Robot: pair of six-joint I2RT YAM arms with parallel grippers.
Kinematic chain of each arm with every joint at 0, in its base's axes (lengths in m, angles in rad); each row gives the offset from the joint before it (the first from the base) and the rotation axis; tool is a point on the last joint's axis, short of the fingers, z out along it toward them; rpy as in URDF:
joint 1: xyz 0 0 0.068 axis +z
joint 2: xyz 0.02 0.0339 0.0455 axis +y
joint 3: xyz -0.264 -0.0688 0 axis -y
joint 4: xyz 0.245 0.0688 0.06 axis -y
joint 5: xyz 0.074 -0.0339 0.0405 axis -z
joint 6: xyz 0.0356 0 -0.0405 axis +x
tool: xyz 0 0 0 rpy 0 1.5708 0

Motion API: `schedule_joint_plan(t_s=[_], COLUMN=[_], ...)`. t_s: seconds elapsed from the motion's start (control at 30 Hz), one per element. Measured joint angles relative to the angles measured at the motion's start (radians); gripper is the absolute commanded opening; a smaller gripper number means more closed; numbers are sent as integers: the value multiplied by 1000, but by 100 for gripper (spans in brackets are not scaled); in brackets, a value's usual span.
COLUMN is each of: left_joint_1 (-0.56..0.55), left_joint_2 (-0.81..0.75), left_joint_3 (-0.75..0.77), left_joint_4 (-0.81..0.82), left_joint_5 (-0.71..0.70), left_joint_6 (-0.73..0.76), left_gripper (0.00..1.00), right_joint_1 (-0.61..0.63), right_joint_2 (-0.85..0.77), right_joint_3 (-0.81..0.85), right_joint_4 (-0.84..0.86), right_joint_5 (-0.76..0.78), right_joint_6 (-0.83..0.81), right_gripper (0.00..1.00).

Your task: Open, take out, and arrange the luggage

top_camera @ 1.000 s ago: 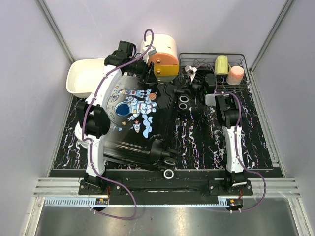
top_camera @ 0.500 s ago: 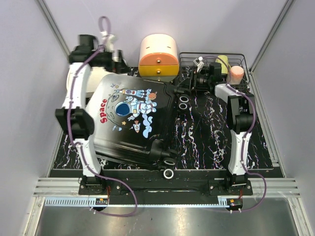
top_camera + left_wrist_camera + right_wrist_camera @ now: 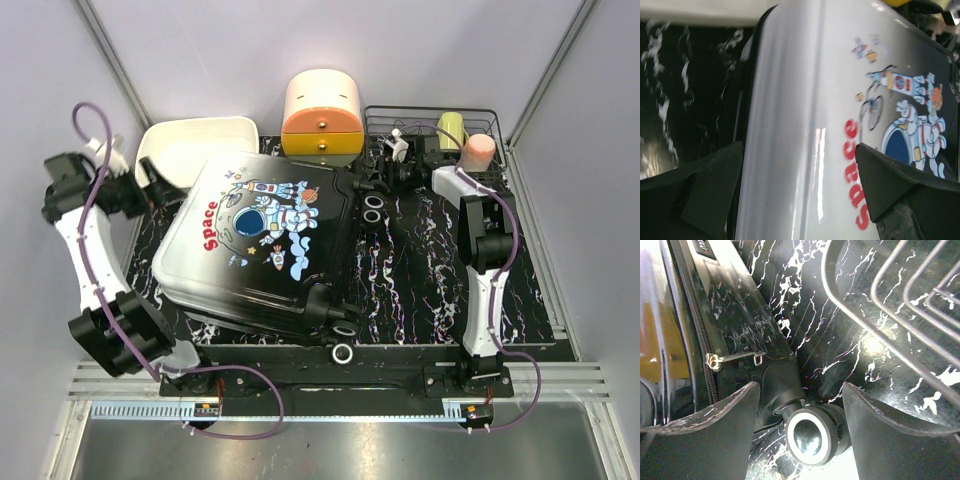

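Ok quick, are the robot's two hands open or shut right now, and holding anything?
Left gripper: open, holding nothing, near the luggage.
Right gripper: open, holding nothing, over a wheel.

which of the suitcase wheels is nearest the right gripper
The luggage's far wheel beside the wire basket, right under the right gripper; the others sit at its near corner.

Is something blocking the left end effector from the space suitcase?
Nothing visible does. The open left end effector faces the white-to-black hard-shell astronaut suitcase directly, with only air between.
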Motion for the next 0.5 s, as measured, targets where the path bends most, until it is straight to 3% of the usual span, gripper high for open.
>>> schedule_joint_plan(t_s=[0.17, 0.27, 0.5], left_joint_1=[232, 354, 504], left_joint_2=[-131, -162, -261], left_joint_3=[-232, -288, -346], left_joint_4=[-42, -91, -211], left_joint_5=[18, 37, 52], left_joint_6=[-42, -59, -75], left_gripper=[99, 99, 99], right_joint_1=[48, 76, 80], right_joint_2=[0, 0, -5], right_joint_3=[-2, -15, -94], right_joint_4=[-37, -43, -74], right_joint_5=[50, 94, 182], right_joint_6=[-32, -66, -101], right_gripper=[77, 76, 69])
